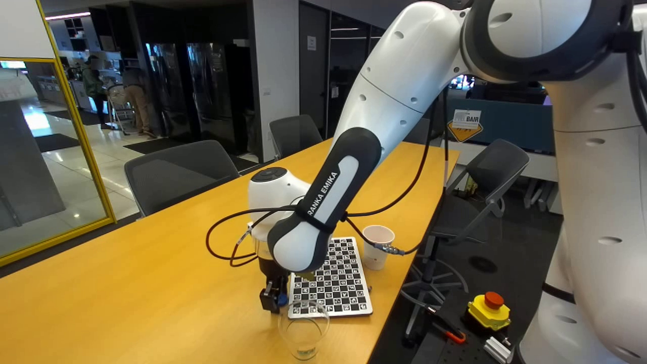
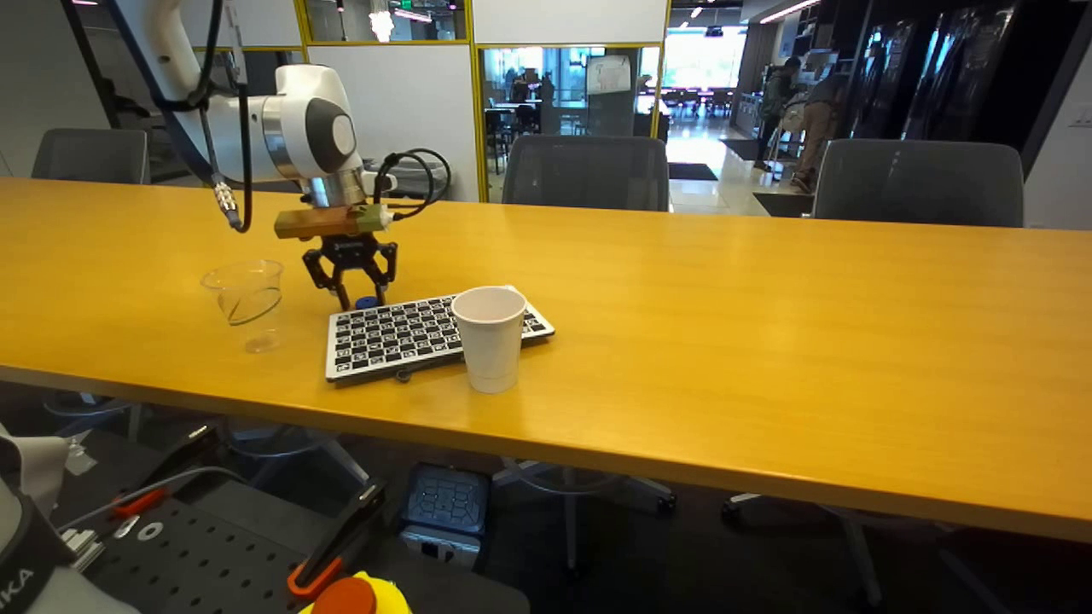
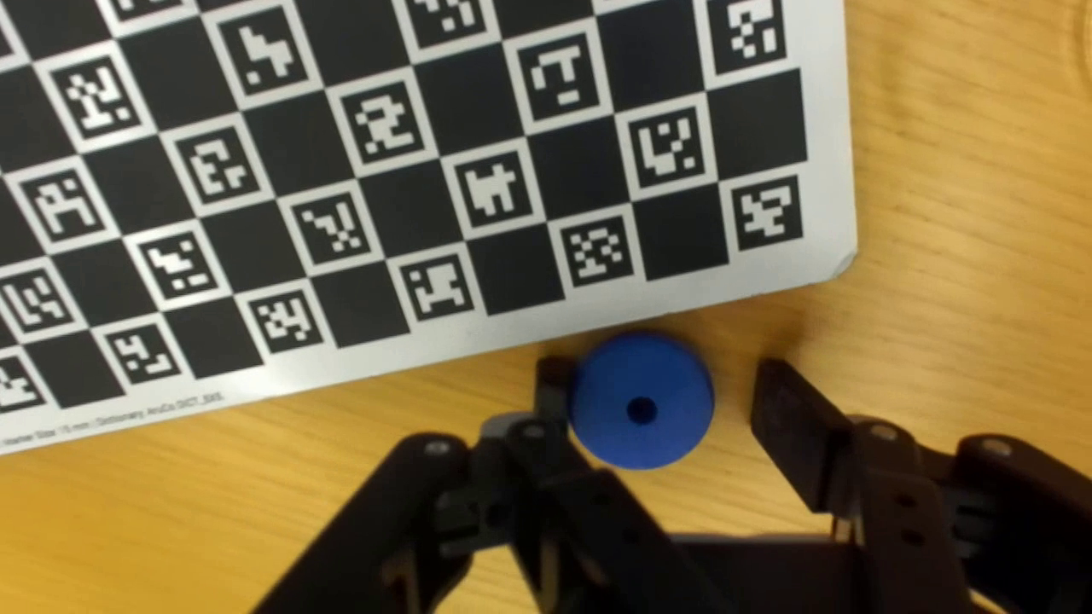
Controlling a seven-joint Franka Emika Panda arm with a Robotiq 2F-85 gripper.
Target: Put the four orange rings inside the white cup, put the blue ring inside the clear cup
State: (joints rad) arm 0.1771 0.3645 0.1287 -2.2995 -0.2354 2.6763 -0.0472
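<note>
The blue ring (image 3: 640, 362) lies flat on the table at the board's edge; it also shows in an exterior view (image 2: 367, 302). My gripper (image 3: 664, 381) is open and low over the table, with the ring between its fingers. One finger is against or very near the ring; a gap separates the ring from the opposite finger. The gripper shows in an exterior view (image 1: 274, 298). The clear cup (image 1: 304, 331) stands upright near the gripper, also in an exterior view (image 2: 247, 298). The white cup (image 2: 489, 351) stands upright beside the board, also here (image 1: 374, 261). The orange rings are out of view or hidden.
A black-and-white patterned board (image 3: 529, 320) lies on the table (image 2: 725, 341) between the two cups, beside the gripper. A small dark item (image 2: 403, 375) sits by the board's edge. Arm cables (image 1: 384, 247) hang in front of the white cup in an exterior view.
</note>
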